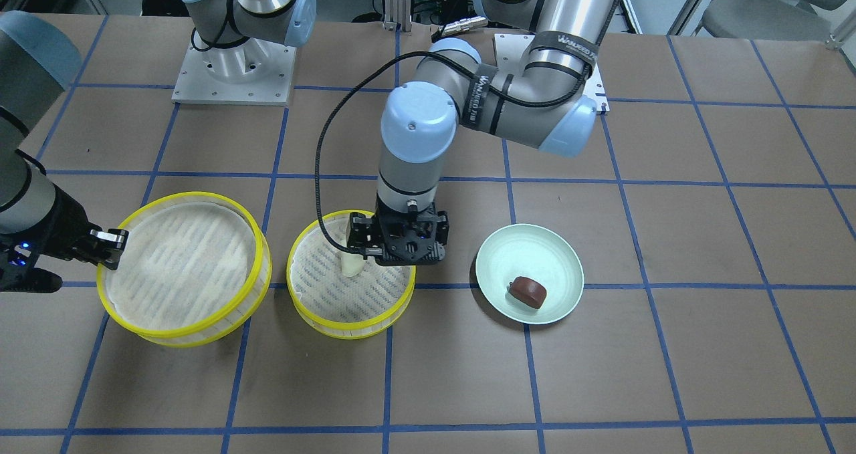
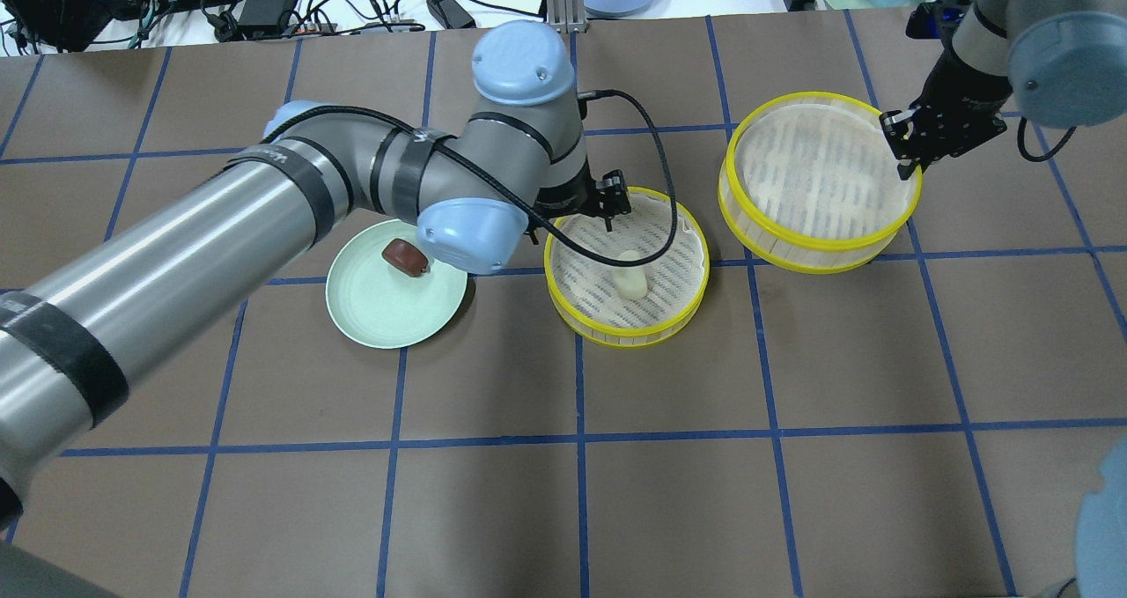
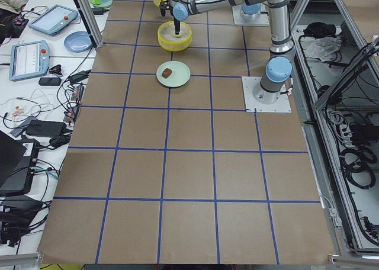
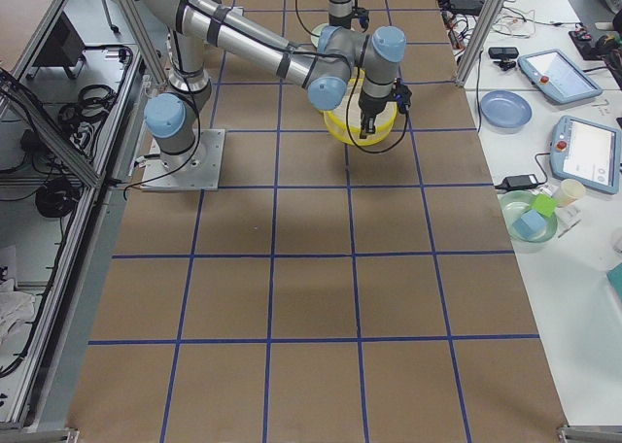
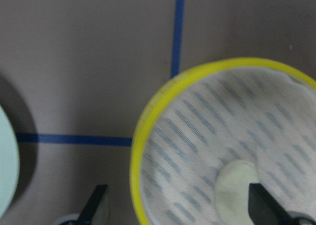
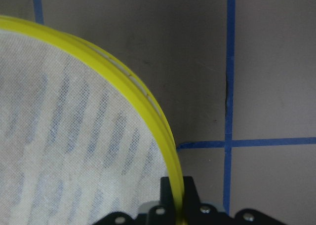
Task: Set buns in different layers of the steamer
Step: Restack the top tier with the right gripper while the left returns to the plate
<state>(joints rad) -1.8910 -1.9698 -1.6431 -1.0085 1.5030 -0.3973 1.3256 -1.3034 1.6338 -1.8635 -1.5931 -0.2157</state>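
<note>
1. The left pincer (image 5: 181, 205) hangs over the steamer layer (image 2: 656, 254) in the middle of the overhead view. Its fingers are spread wide and grip nothing.
2. The cream-white bun (image 2: 630, 284) lies on that layer's mesh floor, between the parted fingers. It has apparently been set there so that this layer carries its own bun.
3. The right pincer (image 6: 177, 190) is clamped on the yellow rim of the second layer (image 2: 819, 175), at the upper right of the overhead view. The rim runs between its fingers. This layer is probably being brought over to be stacked on the first one. It is lifted off the desk (image 2: 616, 492).
4. The dark reddish-brown bun (image 2: 405, 257) sits on the pale green plate (image 2: 379, 307), left of centre and just beside the loaded layer. It probably belongs in the second layer, so the task looks about half done.
</note>
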